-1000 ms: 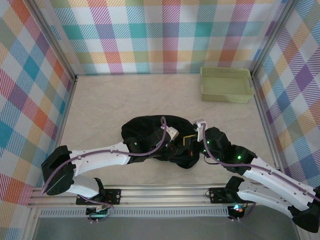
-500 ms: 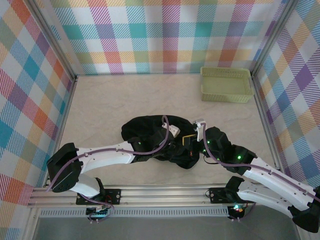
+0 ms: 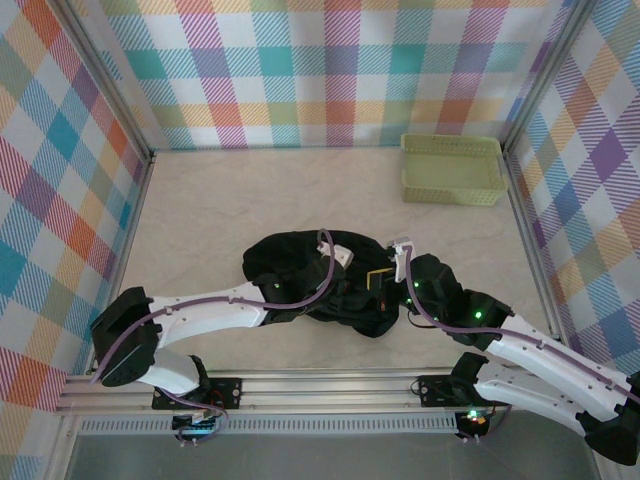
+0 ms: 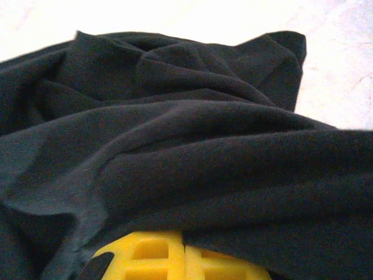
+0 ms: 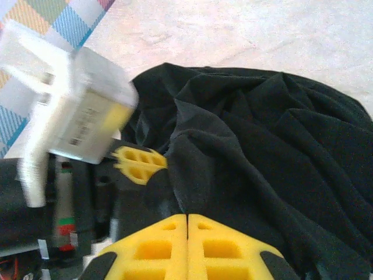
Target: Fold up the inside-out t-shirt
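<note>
The inside-out t-shirt (image 3: pixel 290 262) lies as a crumpled black heap near the table's front centre, with dark folds across the left wrist view (image 4: pixel 192 146) and the right wrist view (image 5: pixel 262 151). My left gripper (image 3: pixel 352 290) is at the heap's middle. Its yellow fingers are pressed together (image 4: pixel 185 240), fabric coming out at their tips and draped over the right finger. My right gripper (image 3: pixel 381 286) faces it from the right, fingers shut (image 5: pixel 187 217) on a ridge of the same cloth. The left gripper's fingers (image 5: pixel 139 163) show close ahead of it.
A pale green basket (image 3: pixel 452 168) stands at the back right. Checked walls enclose the table on three sides, and a metal rail (image 3: pixel 320 388) runs along the front edge. Bare tabletop lies behind and left of the heap.
The left gripper's jaws have closed on the fabric, and its wrist has shifted slightly. The right arm has stayed still.
</note>
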Robot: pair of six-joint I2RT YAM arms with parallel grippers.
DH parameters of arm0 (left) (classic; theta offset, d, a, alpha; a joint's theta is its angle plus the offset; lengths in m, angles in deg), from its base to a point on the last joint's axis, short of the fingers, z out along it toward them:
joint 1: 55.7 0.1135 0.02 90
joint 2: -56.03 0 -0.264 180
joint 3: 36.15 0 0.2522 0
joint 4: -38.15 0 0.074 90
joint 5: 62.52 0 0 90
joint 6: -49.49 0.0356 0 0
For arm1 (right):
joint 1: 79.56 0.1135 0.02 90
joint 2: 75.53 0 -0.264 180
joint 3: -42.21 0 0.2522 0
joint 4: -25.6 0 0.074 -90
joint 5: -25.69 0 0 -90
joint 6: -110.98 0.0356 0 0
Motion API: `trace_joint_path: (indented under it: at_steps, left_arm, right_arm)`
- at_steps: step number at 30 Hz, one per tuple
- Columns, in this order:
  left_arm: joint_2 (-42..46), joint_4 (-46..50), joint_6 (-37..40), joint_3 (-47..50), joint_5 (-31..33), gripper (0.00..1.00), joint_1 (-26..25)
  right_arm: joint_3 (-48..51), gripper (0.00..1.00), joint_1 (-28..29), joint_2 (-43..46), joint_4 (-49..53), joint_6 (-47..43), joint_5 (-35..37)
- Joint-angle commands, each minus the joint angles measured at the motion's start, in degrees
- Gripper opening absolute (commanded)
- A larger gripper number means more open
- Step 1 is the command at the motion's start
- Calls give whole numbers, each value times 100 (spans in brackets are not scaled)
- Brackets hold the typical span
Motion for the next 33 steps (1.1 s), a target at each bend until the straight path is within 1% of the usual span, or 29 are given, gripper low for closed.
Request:
trace_joint_path:
  at_steps: [1, 5, 7, 9, 13, 16, 19, 21, 23, 25, 26, 29, 31, 33]
  left_arm:
    - [702, 816, 133, -518, 551, 0, 161]
    - [1467, 1863, 317, -1540, 667, 0, 736]
    - [1787, 2283, 417, -2266, 762, 0, 1057]
    - [1934, 2607, 493, -2974, 709, 0, 1256]
    - [1920, 3044, 707, -4065, 665, 0, 1314]
    - [1936, 3171, 764, -4287, 684, 0, 1324]
    - [1985, 3109, 717, -4051, 550, 0, 1326]
    - [1913, 3101, 663, -3796, 501, 0, 1323]
    - [1791, 3162, 555, -3508, 436, 0, 1318]
    - [1773, 3043, 409, -2971, 340, 0, 1322]
    - [1777, 2962, 319, -2699, 313, 4, 1338]
    - [1698, 2802, -51, -1886, 156, 23, 1557]
    - [1566, 2754, -347, -1390, -5, 32, 1901]
    - [1381, 2820, -605, -978, -101, 40, 2339]
  right_arm:
    - [-292, 0, -134, -137, 152, -222, 225]
    - [-1083, 0, -536, -639, 195, -544, -249]
    - [-1754, 0, -615, -992, 262, -776, -355]
    - [-2314, 0, -633, -1300, 348, -970, -407]
    - [-3318, 0, -637, -1693, 363, -1229, -683]
    - [-3854, 0, -641, -1840, 370, -1342, -844]
    - [-4173, 0, -672, -2020, 491, -1374, -1096]
    - [-4198, 0, -669, -2068, 507, -1362, -1109]
    - [-4097, 0, -682, -2047, 582, -1331, -984]
    - [-3768, 0, -744, -1914, 608, -1276, -877]
    - [-3630, 0, -766, -1848, 608, -1254, -861]
    - [-3052, 0, -795, -1490, 624, -1186, -844]
    - [-2682, 0, -801, -1177, 760, -1074, -637]
    - [-2412, 0, -800, -835, 1070, -927, -178]
